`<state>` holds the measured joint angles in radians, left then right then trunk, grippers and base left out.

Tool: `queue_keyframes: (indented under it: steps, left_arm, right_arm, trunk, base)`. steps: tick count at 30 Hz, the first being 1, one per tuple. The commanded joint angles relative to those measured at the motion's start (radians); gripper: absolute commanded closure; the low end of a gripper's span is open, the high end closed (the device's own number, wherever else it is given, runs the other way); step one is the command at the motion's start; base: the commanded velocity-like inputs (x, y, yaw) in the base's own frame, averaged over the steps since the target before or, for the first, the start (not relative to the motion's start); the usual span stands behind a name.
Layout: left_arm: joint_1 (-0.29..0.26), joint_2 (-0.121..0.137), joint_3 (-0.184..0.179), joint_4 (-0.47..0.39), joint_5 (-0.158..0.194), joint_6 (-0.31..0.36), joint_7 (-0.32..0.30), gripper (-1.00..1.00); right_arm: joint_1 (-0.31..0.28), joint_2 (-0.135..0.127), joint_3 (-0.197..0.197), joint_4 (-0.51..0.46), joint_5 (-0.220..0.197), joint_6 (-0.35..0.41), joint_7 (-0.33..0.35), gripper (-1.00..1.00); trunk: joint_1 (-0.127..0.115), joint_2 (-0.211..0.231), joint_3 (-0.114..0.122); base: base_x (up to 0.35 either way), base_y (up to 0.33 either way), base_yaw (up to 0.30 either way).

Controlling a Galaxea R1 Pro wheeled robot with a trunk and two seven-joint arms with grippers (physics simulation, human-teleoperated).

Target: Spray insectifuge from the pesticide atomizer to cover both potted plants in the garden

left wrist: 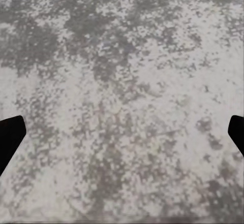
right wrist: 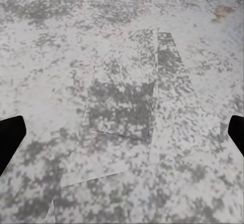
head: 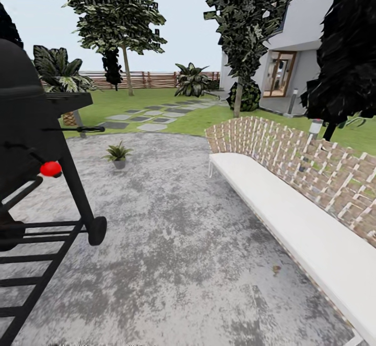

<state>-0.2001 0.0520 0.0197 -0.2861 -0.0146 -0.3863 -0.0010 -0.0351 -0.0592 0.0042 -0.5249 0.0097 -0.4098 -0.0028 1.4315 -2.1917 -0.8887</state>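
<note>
Grey mottled stone patio (head: 177, 241) is seen underfoot — one small potted plant (head: 118, 154) is set on it near the lawn edge, a black grill (head: 31, 179) at left, a white bench (head: 292, 220) at right.

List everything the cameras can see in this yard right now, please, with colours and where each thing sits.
Potted plant: one, green in a pale grey pot, on the patio's far edge.
Grill: one, black with a red knob, near left.
Bench: one, white seat with woven brown back, right.
Patio: grey mottled stone, foreground.
Stepping stones: several, grey, across the lawn.
Fence: brown slats, far back.
House: pale, back right.
Left gripper: black fingertips apart, over the patio.
Right gripper: black fingertips apart, over the patio.
</note>
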Motion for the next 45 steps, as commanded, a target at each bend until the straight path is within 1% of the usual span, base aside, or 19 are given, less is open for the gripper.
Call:
queue_keyframes:
  steps: [1, 11, 29, 45]
  left_arm:
    - [-0.001, 0.0, 0.002, 0.001, -0.002, -0.003, 0.0, -1.0]
    - [-0.001, 0.0, 0.003, 0.002, -0.002, -0.003, -0.001, -1.0]
    - [-0.001, 0.0, 0.003, 0.004, -0.002, -0.003, -0.001, -1.0]
    - [-0.002, 0.0, 0.003, 0.004, -0.002, -0.003, -0.001, -1.0]
  right_arm:
    - [0.0, 0.0, 0.0, 0.0, 0.001, -0.003, 0.0, -1.0]
    - [0.0, 0.0, -0.002, -0.002, 0.0, -0.004, 0.0, -1.0]
    - [0.0, -0.002, -0.001, 0.0, 0.001, -0.004, 0.0, -1.0]
    - [0.0, -0.002, -0.001, 0.0, 0.001, -0.003, 0.001, -1.0]
  trunk:
    - [0.0, 0.0, 0.0]
    - [0.0, 0.0, 0.006]
    - [0.0, 0.0, 0.006]
    - [0.0, 0.0, 0.006]
  base:
    - [0.0, 0.0, 0.277]
    - [0.028, 0.0, 0.237]
    - [0.328, -0.005, 0.005]
    - [0.316, -0.153, 0.0]
